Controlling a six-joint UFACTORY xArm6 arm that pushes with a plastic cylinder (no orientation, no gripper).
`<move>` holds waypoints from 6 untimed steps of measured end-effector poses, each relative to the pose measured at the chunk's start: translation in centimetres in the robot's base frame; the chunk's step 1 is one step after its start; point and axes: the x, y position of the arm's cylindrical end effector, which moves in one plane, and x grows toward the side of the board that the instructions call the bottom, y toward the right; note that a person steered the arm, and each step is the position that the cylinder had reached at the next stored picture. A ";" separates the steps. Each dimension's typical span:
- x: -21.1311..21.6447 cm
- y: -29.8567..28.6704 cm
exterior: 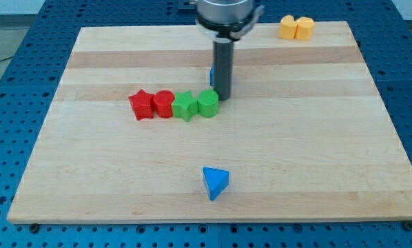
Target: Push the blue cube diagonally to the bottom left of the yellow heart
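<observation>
on the tabletop (316, 151), red star (141, 105), red cylinder (163, 104), green star (185, 106) and green cylinder (207, 103) sit in a row; blue triangle (215, 182) lies near the view's bottom.

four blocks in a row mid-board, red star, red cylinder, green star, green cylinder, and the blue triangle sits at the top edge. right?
Not quite: the camera view shows the blue triangle near the bottom edge, not the top. The row is as you say: red star, red cylinder, green star, green cylinder.
</observation>
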 end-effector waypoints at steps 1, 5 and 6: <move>0.0 -3.9; -5.1 6.6; -7.5 6.6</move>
